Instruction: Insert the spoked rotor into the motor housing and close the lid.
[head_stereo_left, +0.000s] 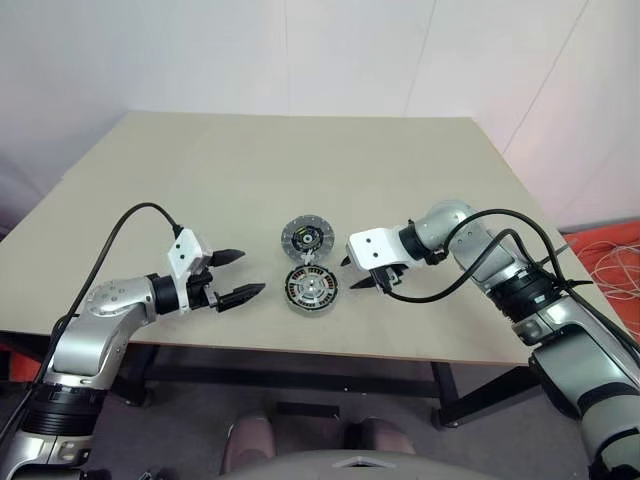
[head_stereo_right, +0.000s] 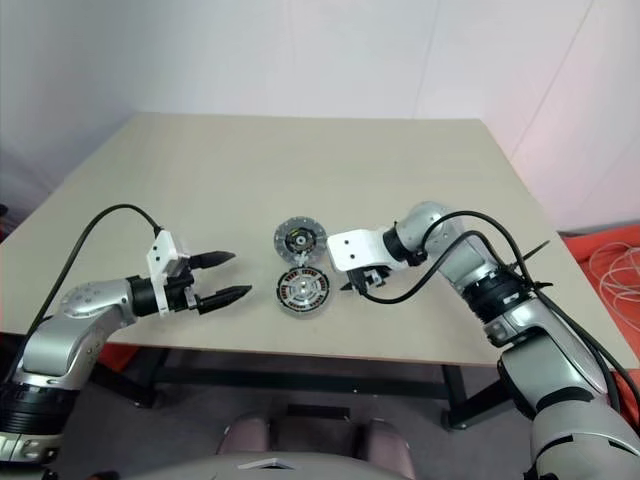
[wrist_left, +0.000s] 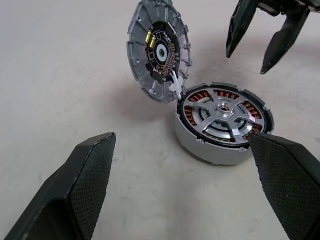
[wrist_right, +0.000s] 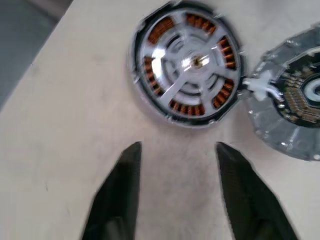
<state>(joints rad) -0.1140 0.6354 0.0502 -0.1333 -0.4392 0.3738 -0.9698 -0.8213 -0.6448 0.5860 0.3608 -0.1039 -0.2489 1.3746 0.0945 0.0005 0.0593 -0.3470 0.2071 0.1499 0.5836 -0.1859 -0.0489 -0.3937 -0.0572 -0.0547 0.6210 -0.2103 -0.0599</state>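
Note:
The motor housing (head_stereo_left: 312, 289) sits on the table near its front edge, copper windings showing inside its grey wall (wrist_left: 200, 147). The spoked rotor (wrist_left: 225, 117) rests inside it, silver spokes meeting the hub. The lid (head_stereo_left: 307, 237) stands tilted up on its edge just behind the housing with its ribbed ring and dark centre showing, joined to it by a small white piece (wrist_left: 175, 86). My right gripper (head_stereo_left: 352, 274) hovers just right of the housing, open and holding nothing. Left of the housing, a short gap away, my left gripper (head_stereo_left: 252, 272) is open, fingers (wrist_left: 80, 190) spread wide.
The beige table (head_stereo_left: 200, 170) stretches far back and to both sides of the parts. Its front edge runs close below the housing. A black cable loops off each arm, and loose wires (head_stereo_left: 610, 265) lie on the floor at the right.

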